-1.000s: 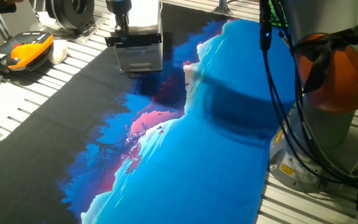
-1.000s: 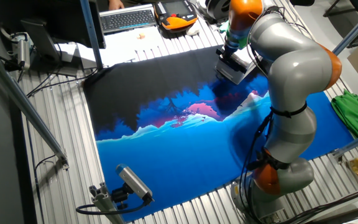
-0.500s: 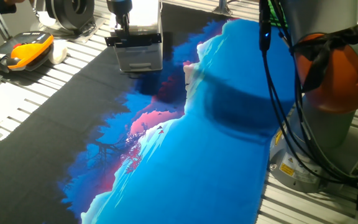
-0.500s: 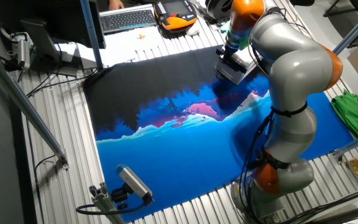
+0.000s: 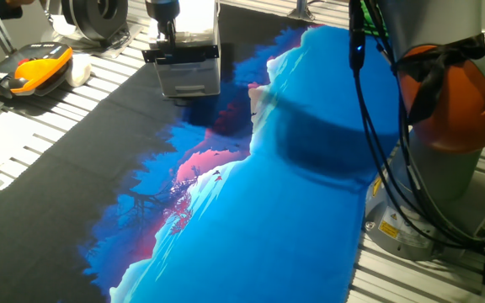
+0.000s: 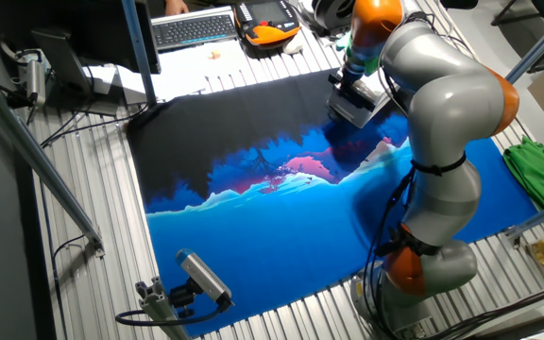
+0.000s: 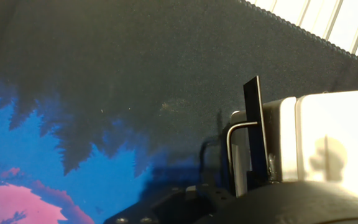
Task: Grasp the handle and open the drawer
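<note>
Nothing is visibly shifting since the earlier frames. The gripper is hanging over the handle of the drawer, at the mat's far edge; whether its fingers are clamping cannot be told. Judged step: grasping. Next, it needs pulling toward the near side.
</note>
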`<state>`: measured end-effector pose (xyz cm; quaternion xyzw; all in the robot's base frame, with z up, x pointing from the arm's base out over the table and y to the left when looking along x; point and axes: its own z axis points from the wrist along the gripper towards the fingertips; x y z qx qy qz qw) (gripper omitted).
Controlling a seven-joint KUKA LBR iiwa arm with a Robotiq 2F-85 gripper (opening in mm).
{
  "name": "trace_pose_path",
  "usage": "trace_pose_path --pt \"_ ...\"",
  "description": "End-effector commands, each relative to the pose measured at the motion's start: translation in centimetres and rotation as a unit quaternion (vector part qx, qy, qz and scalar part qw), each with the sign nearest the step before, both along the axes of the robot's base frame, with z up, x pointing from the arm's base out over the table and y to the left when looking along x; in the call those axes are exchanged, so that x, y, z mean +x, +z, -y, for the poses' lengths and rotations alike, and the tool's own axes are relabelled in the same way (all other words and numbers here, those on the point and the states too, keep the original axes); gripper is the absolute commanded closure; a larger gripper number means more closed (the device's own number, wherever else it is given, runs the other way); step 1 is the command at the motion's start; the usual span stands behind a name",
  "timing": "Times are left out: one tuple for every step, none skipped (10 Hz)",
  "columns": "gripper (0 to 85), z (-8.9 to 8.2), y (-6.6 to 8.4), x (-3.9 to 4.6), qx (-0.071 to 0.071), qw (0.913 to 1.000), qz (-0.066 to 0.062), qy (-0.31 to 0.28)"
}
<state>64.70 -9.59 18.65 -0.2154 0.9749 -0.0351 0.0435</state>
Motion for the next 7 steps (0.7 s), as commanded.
trace_pose_path --pt "51.0 0.0 -0.1 0.03 0.000 1.0000 0.000 0.000" --pt "51.0 0.0 -0.3 0.09 0.000 1.0000 0.000 0.000" --pt "51.0 0.0 -0.5 0.12 0.001 1.0000 -0.001 0.000" --pt "51.0 0.0 -0.8 0.16 0.002 1.0000 -0.001 0.000" --pt "51.0 0.1 -1.0 0.18 0.003 1.0000 -0.001 0.000" --pt "51.0 0.1 -1.3 0.17 0.008 1.0000 -0.001 0.001" --pt "51.0 0.1 -1.4 0.16 0.009 1.0000 -0.001 0.001"
